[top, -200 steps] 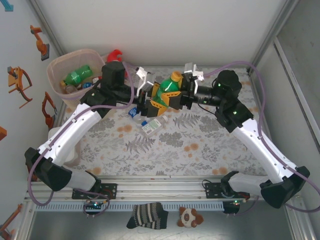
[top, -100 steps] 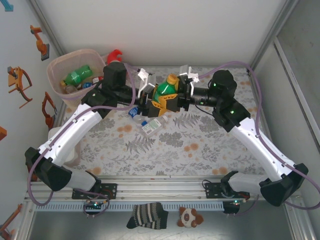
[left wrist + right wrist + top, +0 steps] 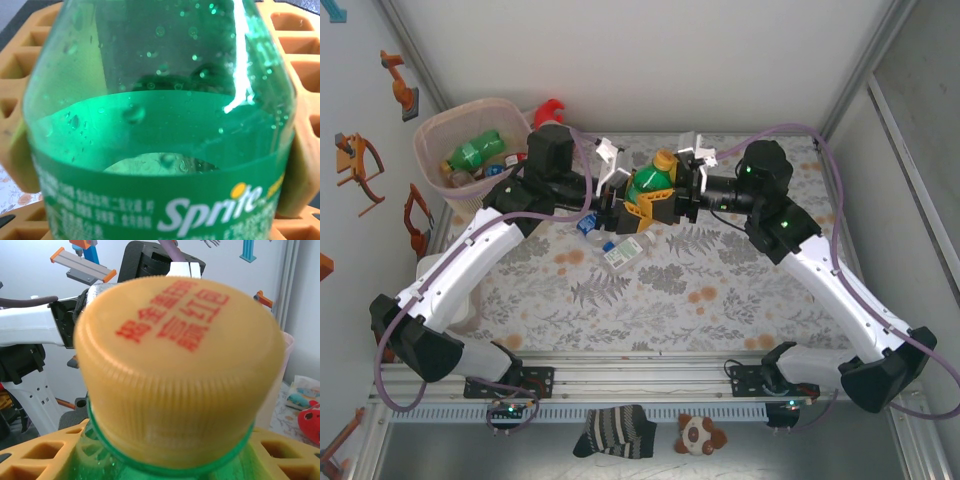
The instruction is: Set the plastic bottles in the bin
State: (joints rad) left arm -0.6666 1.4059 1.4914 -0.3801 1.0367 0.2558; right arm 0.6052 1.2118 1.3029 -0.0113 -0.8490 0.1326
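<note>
A green Sprite bottle with a yellow cap hangs above the middle of the table. My left gripper comes at it from the left. In the left wrist view its orange pads press both sides of the bottle's labelled body. My right gripper grips the bottle from the right, and the cap faces its wrist camera. The pale-pink bin stands at the far left with a green bottle and others inside. A clear bottle lies on the table below the grippers.
A blue-capped bottle lies under the left arm. The red plush sits to the right of the bin at the back wall. The floral table cloth runs toward the near rail, with cage walls on both sides.
My left gripper closed on the green bottle in the right gripper's fingers. Over the last half second both arms have hardly moved.
</note>
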